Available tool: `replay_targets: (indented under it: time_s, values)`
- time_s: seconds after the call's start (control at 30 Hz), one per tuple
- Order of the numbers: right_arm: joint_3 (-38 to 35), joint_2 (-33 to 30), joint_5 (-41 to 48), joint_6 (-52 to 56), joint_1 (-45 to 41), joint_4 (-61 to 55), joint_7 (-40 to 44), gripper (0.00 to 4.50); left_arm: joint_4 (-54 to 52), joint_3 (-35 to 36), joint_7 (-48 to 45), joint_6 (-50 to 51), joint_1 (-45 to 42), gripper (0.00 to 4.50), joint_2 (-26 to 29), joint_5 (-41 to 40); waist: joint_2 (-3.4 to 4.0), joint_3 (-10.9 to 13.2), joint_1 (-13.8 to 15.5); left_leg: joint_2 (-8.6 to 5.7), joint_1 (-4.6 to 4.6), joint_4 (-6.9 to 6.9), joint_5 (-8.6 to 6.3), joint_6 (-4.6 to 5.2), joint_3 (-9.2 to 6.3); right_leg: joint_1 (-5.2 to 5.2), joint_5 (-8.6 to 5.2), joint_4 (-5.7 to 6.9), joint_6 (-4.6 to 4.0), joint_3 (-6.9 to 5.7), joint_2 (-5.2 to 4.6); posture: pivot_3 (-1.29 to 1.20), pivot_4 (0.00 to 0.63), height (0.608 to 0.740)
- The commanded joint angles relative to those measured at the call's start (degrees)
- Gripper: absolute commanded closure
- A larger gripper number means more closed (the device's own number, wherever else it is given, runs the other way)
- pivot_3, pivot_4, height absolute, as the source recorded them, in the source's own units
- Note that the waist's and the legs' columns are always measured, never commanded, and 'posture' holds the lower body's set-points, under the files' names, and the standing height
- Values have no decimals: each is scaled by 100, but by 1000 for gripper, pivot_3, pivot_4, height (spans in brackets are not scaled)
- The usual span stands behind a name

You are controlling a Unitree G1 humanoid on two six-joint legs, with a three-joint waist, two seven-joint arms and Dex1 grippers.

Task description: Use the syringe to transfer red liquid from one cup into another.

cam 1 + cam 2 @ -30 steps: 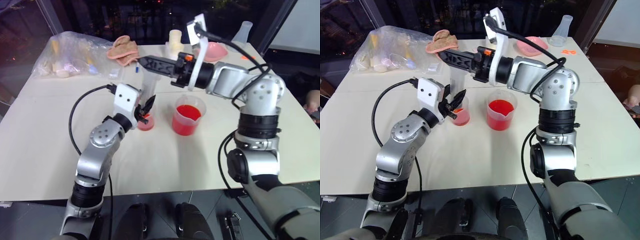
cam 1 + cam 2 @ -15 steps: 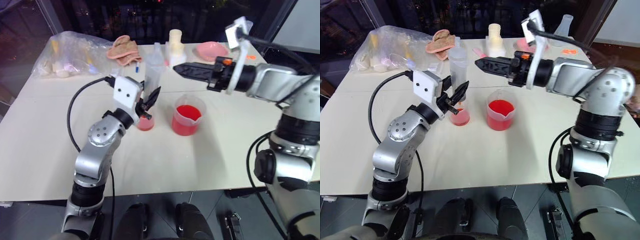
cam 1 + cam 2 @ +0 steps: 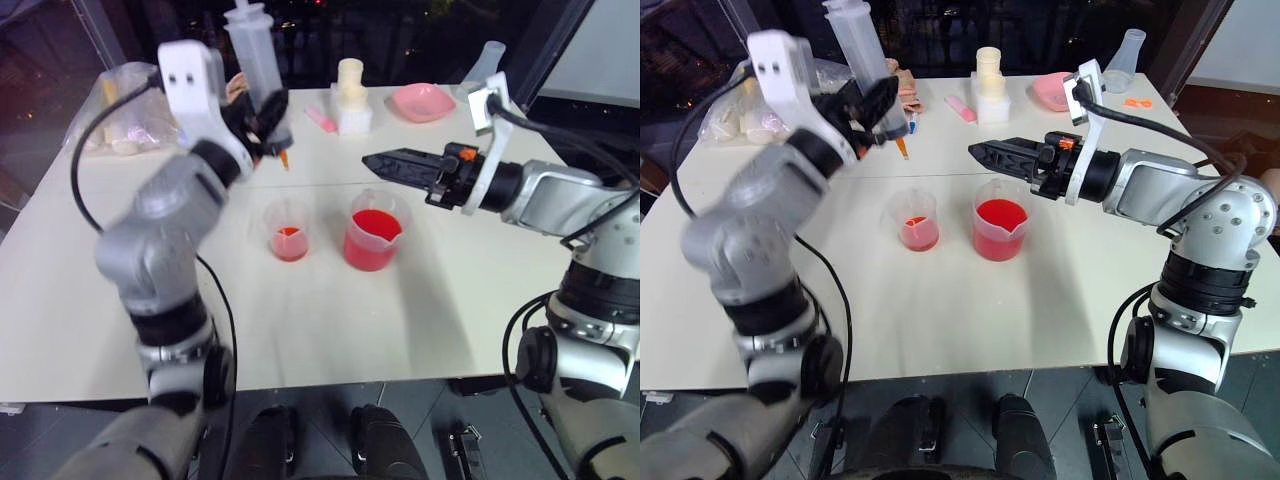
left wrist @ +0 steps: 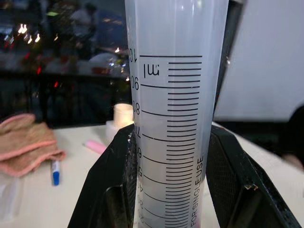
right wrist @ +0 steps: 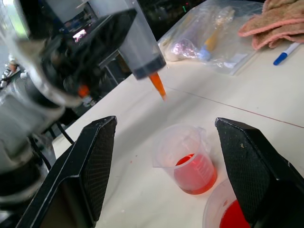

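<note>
- Standing on my worktop [image 3: 420,300], the larger beaker [image 3: 376,239] holds red liquid [image 3: 378,222], with the smaller beaker [image 3: 288,230] just beside it on my left, a little red in its bottom.
- My left fingers [image 3: 262,118] clamp the syringe [image 3: 864,62] near-upright, orange tip down, high above and behind the smaller beaker; this arm is nearer.
- My right fingers [image 3: 985,152] hang spread, empty, over the larger beaker.
- My left wrist view alone reads the barrel's graduations.

syringe [image 3: 862,55]: clear smooth plastic | beakers [image 3: 1000,220]: glossy clear plastic | table [image 3: 940,300]: matt | cloth [image 4: 28,142]: rough
</note>
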Motion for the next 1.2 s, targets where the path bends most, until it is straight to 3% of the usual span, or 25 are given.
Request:
replay_targets:
  time_s: [0.03, 0.27, 0.47, 0.6, 0.67, 0.77, 0.97, 1.2]
  values:
    - [-102, 58, 162, -208, -11, -224, -97, 1082, 912, 592, 621, 1525, -1041, 2975, 300, 362, 0, 0, -13, 0, -1, 3, 0, 0, -2, 1, 0, -1, 1, -3, 5, 0, 150, 740]
    - [-63, 95, 225, -355, 82, -295, -212, 1082, 2661, 402, 901, 2131, -1863, 2975, 897, 864, 1, -1, -4, -6, 3, 0, 21, -37, -1, 1, 5, -1, 10, -1, -1, 0, 150, 740]
    - [-75, 75, 292, -450, 159, -381, -334, 1082, 5025, -717, 1192, 2131, -2226, 2975, 1642, 1028, 1, -1, -7, -6, 4, -10, 24, -44, -1, -7, 5, 2, 10, 5, -5, 0, 150, 740]
    - [-80, 56, 380, -495, 192, -423, -441, 1082, 6190, -1851, 927, 2131, -2556, 2975, 1898, 843, 0, -1, 0, -9, 1, -34, 29, -54, 0, -23, 5, 1, 10, 9, -10, 0, 150, 740]
    - [-79, 43, 420, -512, 200, -431, -478, 1082, 6585, -1999, 901, 2131, -2690, 2975, 1902, 826, 0, -1, 7, -13, 1, -58, 40, -71, 0, -31, 5, -2, 9, 10, -18, 0, 150, 740]
    - [-58, 22, 455, -534, 189, -425, -508, 1082, 7144, -2017, 1018, 2131, -2899, 2975, 1649, 928, 0, -1, 1, -13, -6, -75, 41, -73, -1, -48, 5, -1, 9, 12, -19, 0, 150, 740]
    - [-34, 18, 513, -565, 195, -462, -581, 1082, 8085, -1348, 1450, 2131, -3105, 2975, 1191, 1201, 0, -1, -15, -13, -19, -79, 41, -73, 5, -63, 5, -1, 10, 13, -19, 0, 150, 740]
    - [-48, -47, 670, -628, 290, -557, -745, 1082, 8733, -1015, 1868, 2131, -2965, 2975, 1095, 1477, 0, -1, -8, -12, -19, -77, 45, -80, 7, -71, 5, 16, 10, 15, -18, 0, 150, 740]
